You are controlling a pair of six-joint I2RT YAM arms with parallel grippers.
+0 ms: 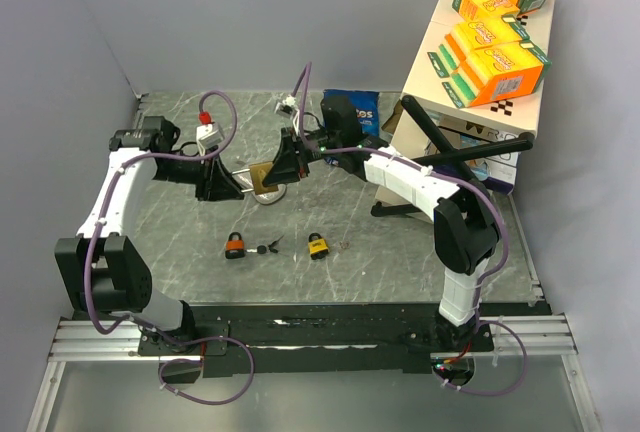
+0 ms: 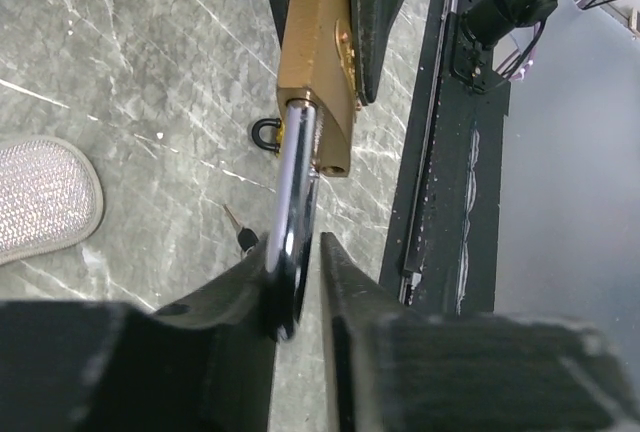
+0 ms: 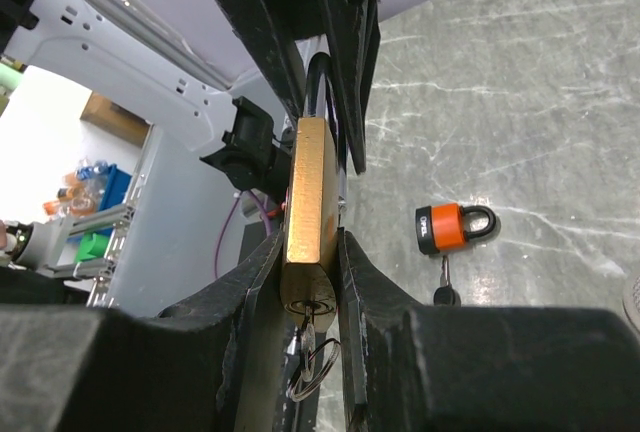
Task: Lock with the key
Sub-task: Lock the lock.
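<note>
The right gripper clamps the rectangular brass padlock; the left gripper sits narrowly around its steel shackle, grip unclear

Grey marbled desk carries orange padlock, yellow padlock, small key between them, blue bag at rear

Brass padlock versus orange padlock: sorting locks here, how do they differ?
The large brass padlock is clamped aloft in the right tool; the small orange-and-black padlock lies flat on the grey marble table. The brass one is bigger, bare metal; the orange one jacketed. Both have curved shackles.
</note>
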